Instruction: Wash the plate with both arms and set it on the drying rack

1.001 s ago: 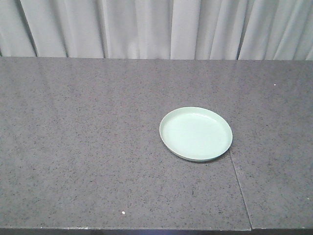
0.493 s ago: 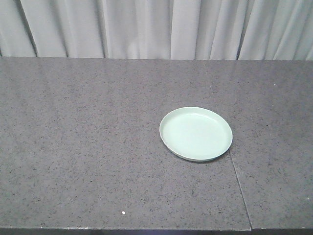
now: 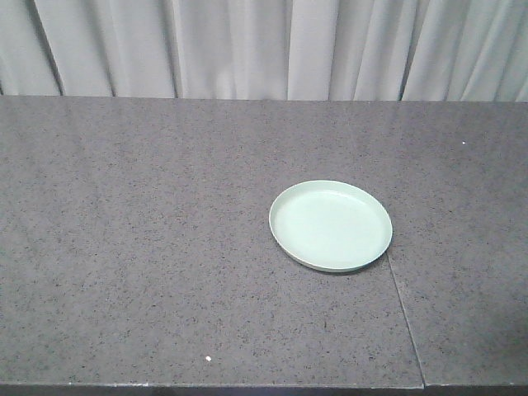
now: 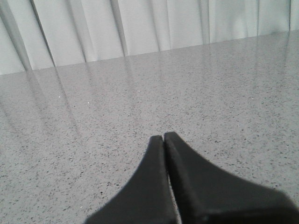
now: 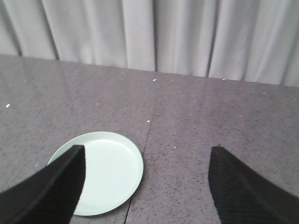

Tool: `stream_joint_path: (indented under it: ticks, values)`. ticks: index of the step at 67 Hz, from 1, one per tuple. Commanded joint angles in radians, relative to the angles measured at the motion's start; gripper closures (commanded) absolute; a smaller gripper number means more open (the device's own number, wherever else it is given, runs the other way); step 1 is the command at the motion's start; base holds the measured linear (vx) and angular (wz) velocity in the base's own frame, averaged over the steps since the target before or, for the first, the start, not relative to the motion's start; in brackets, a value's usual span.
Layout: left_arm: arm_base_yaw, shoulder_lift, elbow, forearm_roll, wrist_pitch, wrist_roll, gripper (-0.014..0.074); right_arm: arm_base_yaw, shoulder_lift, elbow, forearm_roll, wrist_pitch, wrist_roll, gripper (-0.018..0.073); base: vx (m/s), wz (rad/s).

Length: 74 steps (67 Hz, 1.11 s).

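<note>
Lying flat, plate sits lower-left of spread right pincer.

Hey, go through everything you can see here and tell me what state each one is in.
plate: lying flat and right side up on the counter, empty, not held.
left end effector: shut, holding nothing.
right end effector: wide open, holding nothing, not touching the plate.
curtain: drawn closed behind the counter.
</note>
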Motion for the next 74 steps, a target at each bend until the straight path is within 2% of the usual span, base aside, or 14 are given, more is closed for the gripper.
stream_joint_path:
  ticks: [1,8,14,19,31,44,52,74]
  values:
    - [-0.002,-0.014,-0.021,-0.002,-0.073,-0.008,0.0603,-0.006,0.141,-0.172,0.127,0.085,-0.172,0.0041,0.00,0.00]
    - [-0.002,-0.014,-0.021,-0.002,-0.073,-0.008,0.0603,0.001,0.307,-0.307,0.188,0.189,-0.242,0.0041,0.00,0.00]
    - [-0.002,-0.014,-0.021,-0.002,-0.073,-0.008,0.0603,0.047,0.446,-0.395,0.165,0.220,-0.238,0.0041,0.00,0.00]
    - [-0.002,-0.014,-0.021,-0.002,-0.073,-0.008,0.0603,0.096,0.542,-0.461,0.104,0.226,-0.199,0.0041,0.00,0.00]
    - [-0.002,-0.014,-0.021,-0.002,-0.073,-0.008,0.0603,0.184,0.790,-0.603,-0.116,0.285,-0.010,0.0041,0.00,0.00]
    - [-0.002,-0.014,-0.021,-0.002,-0.073,-0.008,0.0603,0.191,1.004,-0.734,-0.229,0.374,0.131,0.0041,0.00,0.00]
    - [-0.002,-0.014,-0.021,-0.002,-0.073,-0.008,0.0603,0.191,1.099,-0.805,-0.245,0.445,0.145,0.0041,0.00,0.00]
    - [-0.002,-0.014,-0.021,-0.002,-0.073,-0.008,0.0603,0.180,1.220,-0.836,-0.285,0.474,0.215,0.0041,0.00,0.00]
